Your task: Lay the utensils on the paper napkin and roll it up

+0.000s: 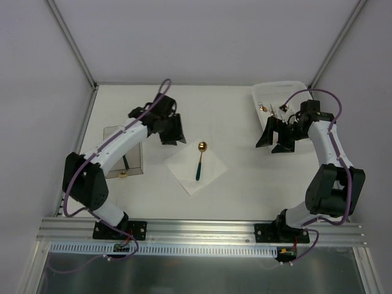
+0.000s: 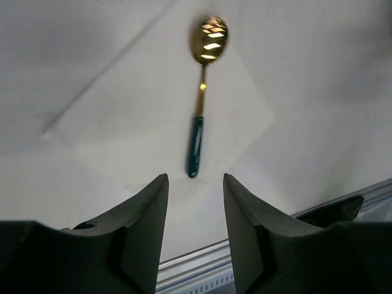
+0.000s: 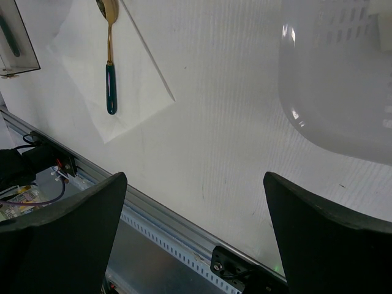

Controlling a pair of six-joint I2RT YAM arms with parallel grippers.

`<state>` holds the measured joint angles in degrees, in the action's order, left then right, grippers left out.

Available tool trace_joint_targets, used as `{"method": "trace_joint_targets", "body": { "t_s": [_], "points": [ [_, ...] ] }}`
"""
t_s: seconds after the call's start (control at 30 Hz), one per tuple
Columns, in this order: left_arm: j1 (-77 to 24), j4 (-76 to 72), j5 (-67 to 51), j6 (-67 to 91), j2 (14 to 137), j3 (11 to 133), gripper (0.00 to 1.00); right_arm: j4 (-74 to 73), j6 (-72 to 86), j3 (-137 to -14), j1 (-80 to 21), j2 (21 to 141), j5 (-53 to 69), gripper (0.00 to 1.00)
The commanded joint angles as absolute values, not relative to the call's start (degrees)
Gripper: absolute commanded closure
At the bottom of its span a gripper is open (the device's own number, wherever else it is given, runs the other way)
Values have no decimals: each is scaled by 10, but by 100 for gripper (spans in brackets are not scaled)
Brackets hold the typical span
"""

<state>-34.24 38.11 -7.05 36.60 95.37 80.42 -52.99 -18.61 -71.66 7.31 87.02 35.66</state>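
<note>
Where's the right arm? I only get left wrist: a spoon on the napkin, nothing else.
Observer: The right gripper hangs open at the near side of a white tray, far right, well clear of the napkin.
Operator: Anything in that tray?
Observer: At least two shiny utensils lie at its left end; too small to tell which kinds.
Operator: And on the left side?
Observer: A shallow box beside the left arm holds one dark-handled utensil.
</note>
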Motion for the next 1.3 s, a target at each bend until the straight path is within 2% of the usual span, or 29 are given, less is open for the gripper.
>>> {"method": "trace_joint_targets", "body": {
  "t_s": [0.0,0.1,0.3,0.43,0.73,1.03,1.1,1.27],
  "points": [
    [-219,425,-28,337,862,737,59,-543,-190,-720,77,858,370,1],
    [-126,443,-4,316,820,690,59,-542,-192,-717,77,862,367,1],
    [-14,454,37,311,836,656,61,-542,-191,-718,77,867,368,1],
    [23,434,56,317,863,633,69,-543,-190,-719,77,864,367,1],
    [82,400,14,293,919,627,71,-543,-191,-719,77,867,372,1],
    [98,395,19,208,973,679,69,-544,-190,-724,76,879,387,1],
    [98,386,-15,205,976,678,69,-543,-190,-723,76,881,387,1],
    [98,379,-16,198,1006,682,71,-544,-190,-724,76,885,389,1]
  ]
}}
